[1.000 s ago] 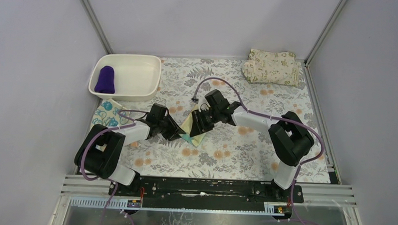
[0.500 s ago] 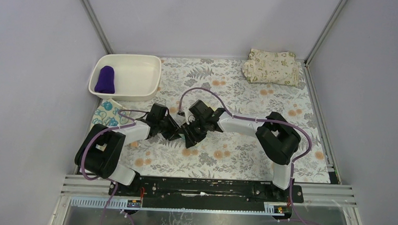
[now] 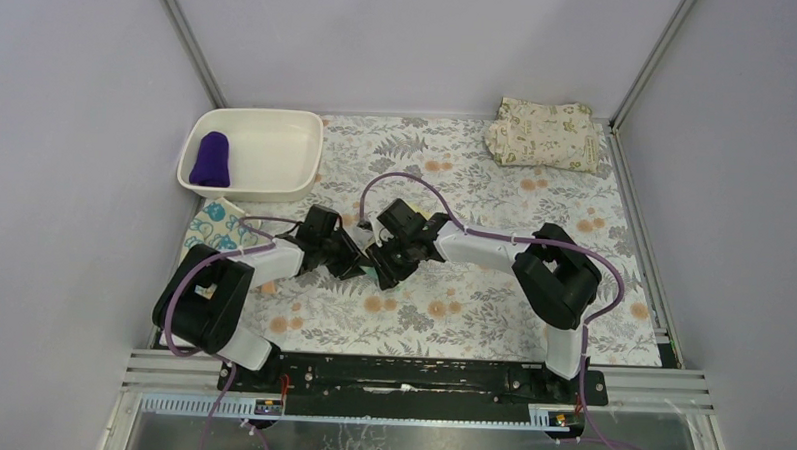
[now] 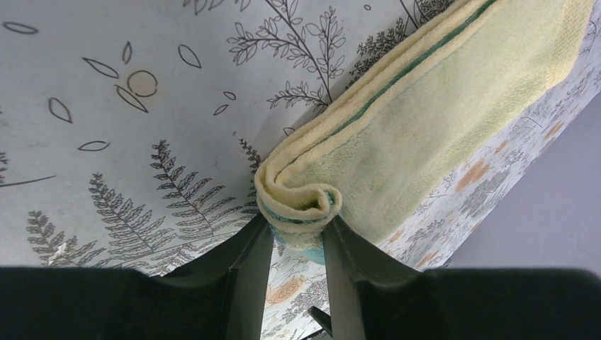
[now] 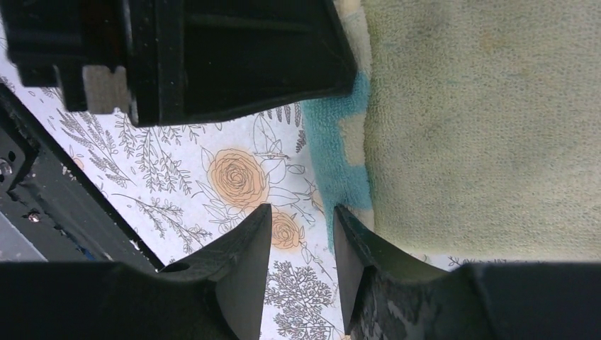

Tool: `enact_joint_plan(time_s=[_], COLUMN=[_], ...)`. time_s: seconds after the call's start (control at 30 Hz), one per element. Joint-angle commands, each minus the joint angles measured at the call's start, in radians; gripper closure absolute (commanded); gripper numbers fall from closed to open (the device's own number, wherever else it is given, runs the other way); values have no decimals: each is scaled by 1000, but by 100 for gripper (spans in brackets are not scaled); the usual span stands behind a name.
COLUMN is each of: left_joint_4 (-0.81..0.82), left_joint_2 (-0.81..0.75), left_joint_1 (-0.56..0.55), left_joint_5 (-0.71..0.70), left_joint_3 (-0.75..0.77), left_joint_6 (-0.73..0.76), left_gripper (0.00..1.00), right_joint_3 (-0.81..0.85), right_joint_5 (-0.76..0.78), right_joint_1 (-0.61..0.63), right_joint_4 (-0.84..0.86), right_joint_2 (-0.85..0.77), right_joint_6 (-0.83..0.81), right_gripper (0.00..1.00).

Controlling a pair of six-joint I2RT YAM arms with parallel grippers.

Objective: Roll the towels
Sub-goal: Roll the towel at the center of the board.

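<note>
The pale yellow towel (image 4: 425, 106) with teal marks lies on the floral mat, one end curled into a small roll. My left gripper (image 4: 298, 234) is shut on that rolled end. My right gripper (image 5: 301, 219) stands open just beside the same towel (image 5: 482, 127), with only the mat between its fingers and its right finger (image 5: 351, 241) at the teal edge. In the top view both grippers meet mid-mat, left (image 3: 353, 263) and right (image 3: 381, 271), hiding the yellow towel. The purple towel (image 3: 212, 158) lies rolled in the white tub. The teal towel (image 3: 214, 229) lies flat at the left.
A white tub (image 3: 277, 151) stands at the back left. A folded beige leaf-printed cloth (image 3: 543, 133) lies at the back right. Metal frame posts and grey walls close in the mat on three sides. The left gripper's body (image 5: 212, 57) fills the top of the right wrist view.
My right arm has come down and turned, up against the left gripper. The yellow towel that showed between them in the top view is now covered. The left arm barely moved.
</note>
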Motion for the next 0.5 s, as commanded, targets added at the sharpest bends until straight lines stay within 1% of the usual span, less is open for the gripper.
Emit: enact_joint_plan(time_s=[0.0, 0.47], left_joint_4=[-168, -204], left_joint_2=[72, 74], left_joint_1=[-12, -15], left_joint_5=[-136, -157], left_joint_3=[-40, -21], left_joint_6=[48, 45], left_gripper=[68, 68], right_joint_3=[35, 30], right_joint_5=[57, 78], right_joint_1=[-1, 27], right_joint_4=[-26, -21], right_joint_2=[-34, -123], right_joint_6=[-39, -86], right_gripper=[56, 55])
